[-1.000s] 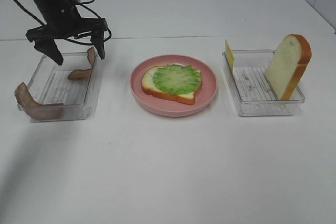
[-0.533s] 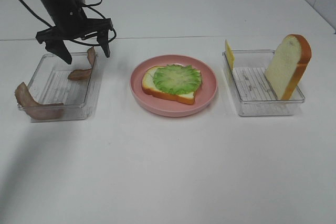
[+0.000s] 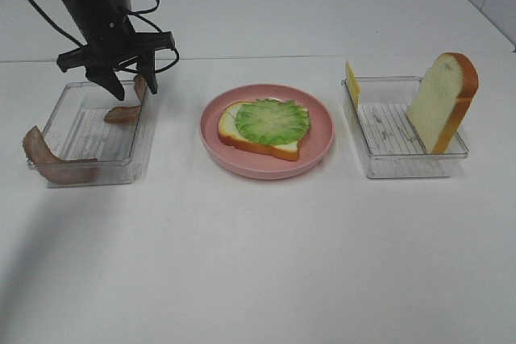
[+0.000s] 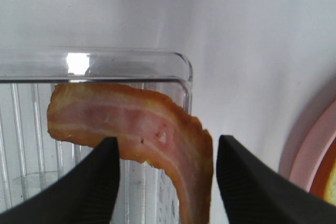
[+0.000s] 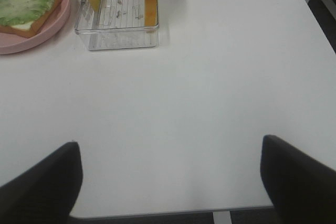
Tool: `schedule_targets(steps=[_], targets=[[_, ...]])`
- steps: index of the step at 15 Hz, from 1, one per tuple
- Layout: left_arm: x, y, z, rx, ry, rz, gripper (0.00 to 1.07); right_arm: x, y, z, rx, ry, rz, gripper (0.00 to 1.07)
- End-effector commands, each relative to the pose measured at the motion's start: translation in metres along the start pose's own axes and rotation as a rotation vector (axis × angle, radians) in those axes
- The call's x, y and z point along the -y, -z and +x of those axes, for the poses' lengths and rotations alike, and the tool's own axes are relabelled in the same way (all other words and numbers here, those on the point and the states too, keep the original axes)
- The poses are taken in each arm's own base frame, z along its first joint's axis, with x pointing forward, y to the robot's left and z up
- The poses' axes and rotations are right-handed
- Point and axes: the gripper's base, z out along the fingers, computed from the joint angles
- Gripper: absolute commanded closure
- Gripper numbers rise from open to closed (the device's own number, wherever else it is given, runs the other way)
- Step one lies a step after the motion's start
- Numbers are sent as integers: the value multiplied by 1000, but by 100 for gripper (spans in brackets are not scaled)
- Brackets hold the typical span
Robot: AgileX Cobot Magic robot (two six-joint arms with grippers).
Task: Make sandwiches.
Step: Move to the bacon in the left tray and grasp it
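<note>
currently, the left tool [image 3: 131, 89] hangs over the left tray [image 3: 89, 130] at its far corner nearest the plate, fingers spread on either side of a bacon strip [image 4: 131, 124] leaning on the tray wall. the right tool [image 5: 170, 182] is spread above the bare desk [image 5: 210, 103]. the sandwich [image 3: 264, 126], one bread slice topped with lettuce, lies on the pink plate [image 3: 322, 130]. a second bread slice [image 3: 442, 102] stands in the right tray [image 3: 383, 130] with the cheese [image 3: 351, 84].

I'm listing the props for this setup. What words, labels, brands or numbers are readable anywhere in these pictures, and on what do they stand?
None: no view shows any readable text. The pink plate, the left tray, the right tray, the lettuce-topped bread and the bacon all look unmarked.
</note>
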Motion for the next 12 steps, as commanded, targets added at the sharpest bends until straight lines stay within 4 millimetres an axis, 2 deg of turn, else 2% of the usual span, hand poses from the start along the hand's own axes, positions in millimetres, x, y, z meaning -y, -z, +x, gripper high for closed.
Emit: schedule_targets(steps=[1,5,10,12], targets=[[-1,1,4,-42,8,-13,90,0,3,2,30,0,1,18],[-1,1,4,-42,8,-13,106,0,3,2,30,0,1,18],[0,2,4,-49,21,-15,107,0,3,2,30,0,1,18],[0,9,4,-36,23,-12,107,0,3,2,30,0,1,18]])
